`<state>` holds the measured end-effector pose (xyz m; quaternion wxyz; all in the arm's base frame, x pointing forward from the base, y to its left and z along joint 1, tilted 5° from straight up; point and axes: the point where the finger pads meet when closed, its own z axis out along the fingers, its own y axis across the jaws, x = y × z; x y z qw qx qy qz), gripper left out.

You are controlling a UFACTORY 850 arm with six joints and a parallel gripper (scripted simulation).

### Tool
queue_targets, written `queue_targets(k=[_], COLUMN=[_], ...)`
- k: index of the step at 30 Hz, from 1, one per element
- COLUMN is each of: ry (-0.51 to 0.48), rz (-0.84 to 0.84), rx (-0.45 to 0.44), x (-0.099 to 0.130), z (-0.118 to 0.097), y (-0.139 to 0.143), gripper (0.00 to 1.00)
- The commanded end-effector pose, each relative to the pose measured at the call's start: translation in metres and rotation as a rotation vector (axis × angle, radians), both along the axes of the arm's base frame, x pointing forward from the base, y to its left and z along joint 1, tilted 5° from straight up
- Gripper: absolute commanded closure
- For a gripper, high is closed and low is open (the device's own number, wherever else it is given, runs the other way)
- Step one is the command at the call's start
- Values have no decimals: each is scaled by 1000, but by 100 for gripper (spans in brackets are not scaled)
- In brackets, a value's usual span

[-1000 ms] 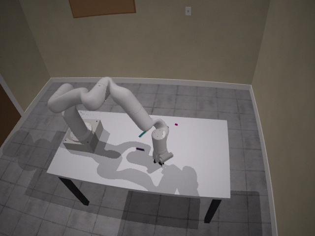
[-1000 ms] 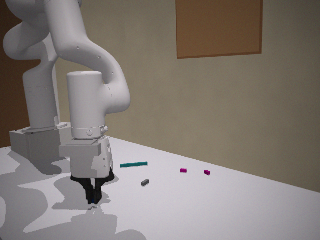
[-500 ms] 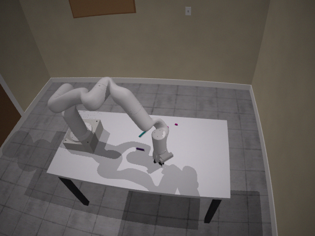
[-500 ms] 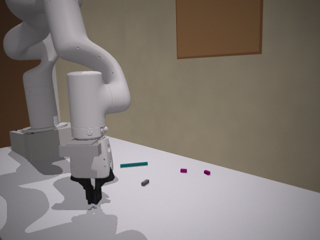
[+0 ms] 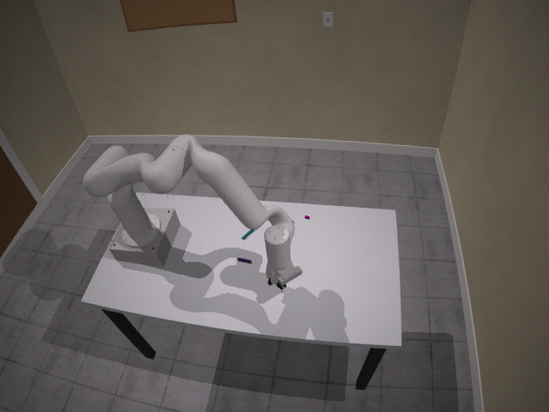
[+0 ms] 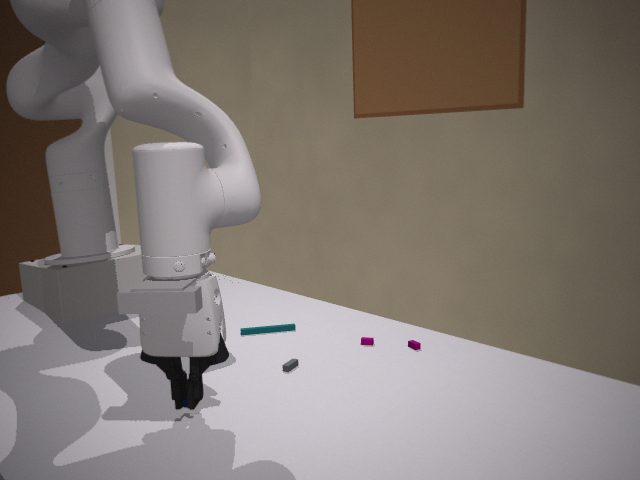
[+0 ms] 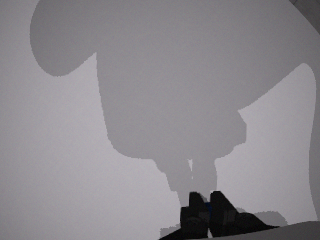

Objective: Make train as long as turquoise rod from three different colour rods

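Note:
My gripper [image 6: 185, 403] points straight down near the table's middle front, its fingertips just above the white top. It is shut on a small blue rod [image 6: 184, 401], of which only a sliver shows between the fingers, also in the wrist view [image 7: 208, 210]. In the top view the gripper [image 5: 280, 284] stands right of the purple rod [image 5: 244, 260]. The turquoise rod [image 6: 267, 329] lies flat behind the gripper, partly hidden by the arm in the top view [image 5: 246, 233]. A grey rod [image 6: 290, 365] lies in front of the turquoise rod. Two magenta rods [image 6: 367, 341] [image 6: 414, 344] lie further right.
The robot base [image 5: 144, 234] stands on the table's left side. The arm's shadow covers the table around the gripper. The front table edge [image 5: 239, 330] runs a short way in front of the gripper.

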<state>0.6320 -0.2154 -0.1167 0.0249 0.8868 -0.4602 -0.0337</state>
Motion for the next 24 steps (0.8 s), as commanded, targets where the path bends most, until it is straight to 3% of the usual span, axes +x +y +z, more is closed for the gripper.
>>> queue_targets(k=[1, 24], ry=[-2, -2], rz=[0, 0], rx=[-1, -1], x=[1, 1], z=[1, -2], y=[0, 0], gripper=[96, 96])
